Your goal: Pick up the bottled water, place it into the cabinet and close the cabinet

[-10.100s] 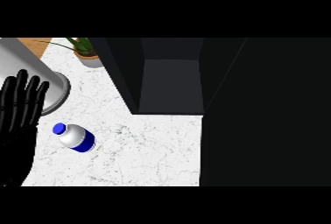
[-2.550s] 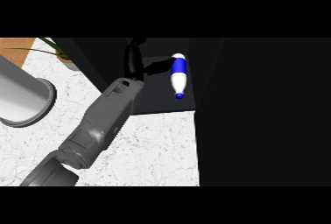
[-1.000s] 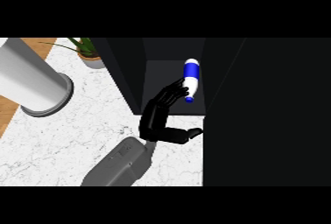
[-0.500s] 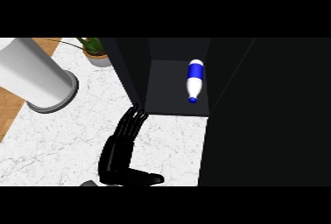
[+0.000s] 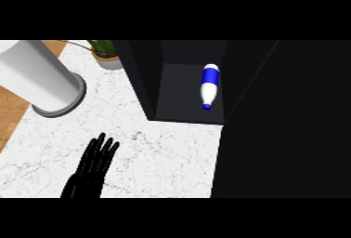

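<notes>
One view only, from the head, looking down on the counter (image 5: 165, 160), a white marbled top. One hand shows, the left hand (image 5: 91, 171), low at the view's left. It comes up from the bottom edge over the counter, with its fingers (image 5: 103, 148) straight, pointing away from the robot and lying close side by side, only slightly fanned at the tips. It holds nothing and is well apart from the bottle. The right hand shows nowhere.

The bottle (image 5: 208, 90) lies on its side on the floor of the cabinet (image 5: 179, 100), a black box standing at the counter's far side with its inside open to sight. The bottle is white with a blue band near its far end and a blue cap at the near end, which points toward the cabinet's front edge. It rests close to the right inner wall. To the right of it all is black, and I cannot tell wall from door there.

Left of the cabinet stands a tall white cylinder (image 5: 48, 74) on a grey ring base. Behind it, at the top edge, is a plant (image 5: 104, 52) in a pot. A strip of wood (image 5: 12, 109) borders the counter's left side.
</notes>
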Motion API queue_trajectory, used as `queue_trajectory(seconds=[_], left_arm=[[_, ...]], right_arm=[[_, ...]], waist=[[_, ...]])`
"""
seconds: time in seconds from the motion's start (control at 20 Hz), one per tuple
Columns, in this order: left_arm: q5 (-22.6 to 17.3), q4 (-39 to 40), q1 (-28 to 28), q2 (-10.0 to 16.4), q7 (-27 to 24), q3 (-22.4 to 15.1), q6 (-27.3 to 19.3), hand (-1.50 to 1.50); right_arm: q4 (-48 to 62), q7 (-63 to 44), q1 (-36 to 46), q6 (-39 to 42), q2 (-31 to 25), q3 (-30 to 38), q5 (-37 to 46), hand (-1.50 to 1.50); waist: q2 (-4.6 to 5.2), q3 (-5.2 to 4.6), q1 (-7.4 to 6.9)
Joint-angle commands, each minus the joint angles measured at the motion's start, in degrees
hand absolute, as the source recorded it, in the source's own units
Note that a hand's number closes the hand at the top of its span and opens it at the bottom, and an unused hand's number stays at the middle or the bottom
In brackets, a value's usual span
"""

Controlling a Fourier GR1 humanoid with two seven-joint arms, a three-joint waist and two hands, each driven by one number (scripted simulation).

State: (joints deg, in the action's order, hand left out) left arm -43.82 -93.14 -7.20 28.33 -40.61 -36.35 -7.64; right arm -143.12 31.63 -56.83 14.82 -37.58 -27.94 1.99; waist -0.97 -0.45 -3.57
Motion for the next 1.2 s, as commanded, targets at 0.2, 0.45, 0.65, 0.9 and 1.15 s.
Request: queue_trajectory(seconds=[0.2,0.45,0.65,0.9,1.15], left_arm=[[-2.9,-5.0,-9.6,11.0,-5.6,6.5,7.4,-1.5],[-3.6,-7.0,-14.5,15.4,-8.6,7.9,13.3,-1.5],[-6.1,-6.4,-14.5,19.4,-8.0,11.1,17.6,-1.5],[-6.3,-5.7,-16.1,21.7,-8.8,12.2,20.2,-1.5],[-7.5,-5.0,-14.8,22.3,-8.8,13.7,21.6,-1.5]], right_arm=[[-11.8,-10.8,6.5,-1.0,-2.8,-7.6,9.4,1.5],[-10.0,-18.9,12.0,-2.6,-1.2,-13.5,6.8,1.5],[-6.5,-23.0,20.3,-1.2,-0.6,-14.8,4.2,1.5],[-5.1,-27.9,30.7,0.8,-0.2,-15.6,3.3,1.5],[0.3,-31.5,37.9,1.1,1.5,-16.1,1.2,1.5]], waist=[[0.49,-0.19,-0.69],[1.22,-0.22,-1.88],[1.97,-0.17,-3.22],[1.98,-0.37,-4.73],[2.7,-0.63,-5.92]])
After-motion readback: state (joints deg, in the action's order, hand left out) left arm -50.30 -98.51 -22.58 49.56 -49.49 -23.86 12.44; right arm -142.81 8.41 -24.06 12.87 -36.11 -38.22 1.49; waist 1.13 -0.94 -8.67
